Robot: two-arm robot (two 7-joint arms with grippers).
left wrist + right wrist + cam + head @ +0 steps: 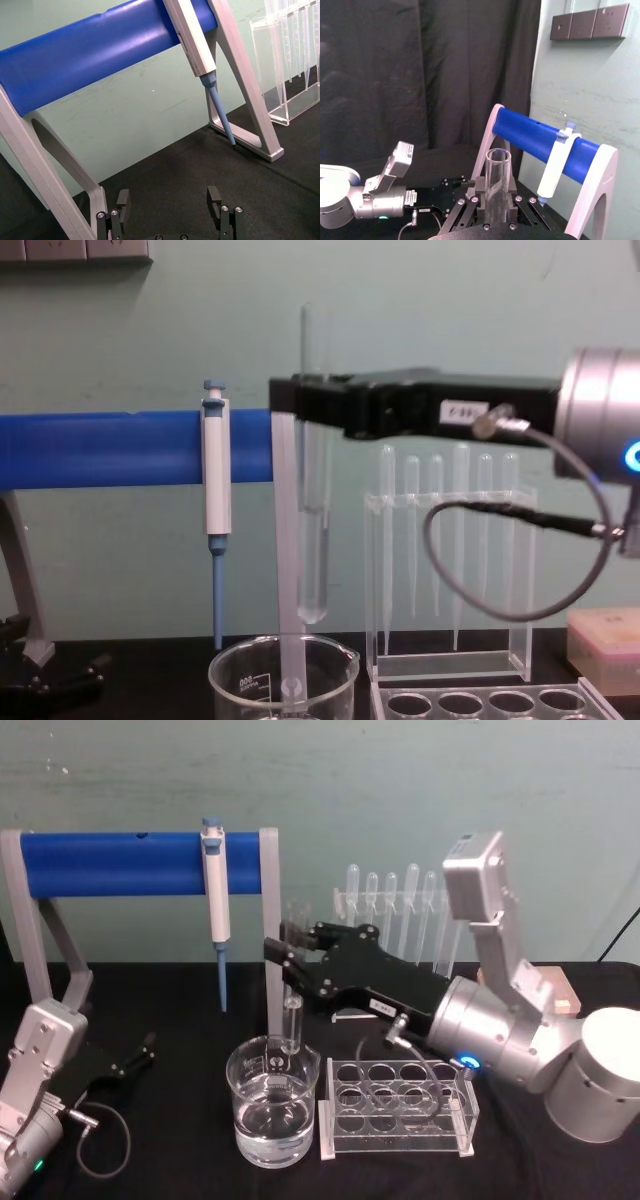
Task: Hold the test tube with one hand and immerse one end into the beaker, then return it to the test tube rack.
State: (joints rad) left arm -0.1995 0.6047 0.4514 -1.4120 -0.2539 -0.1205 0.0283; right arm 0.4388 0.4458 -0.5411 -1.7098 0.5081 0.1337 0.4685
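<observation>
One test tube (313, 540) above beaker (255, 685) rim

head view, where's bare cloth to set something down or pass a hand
Bare cloth lies between the open left pincer and the beaker, down to the front edge. Crowded from the beaker rightward: the right pincer holds the test tube over it, with the tube rack and arm alongside.

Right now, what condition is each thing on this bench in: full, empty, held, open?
beaker: part-filled with clear liquid
test tube: upright, gripped high up, lower end just above the beaker, not in the liquid
right gripper: shut on the test tube
test tube rack: holes empty
left gripper: open, low at the robot's left, holding nothing
micropipette: hanging on the blue bar
</observation>
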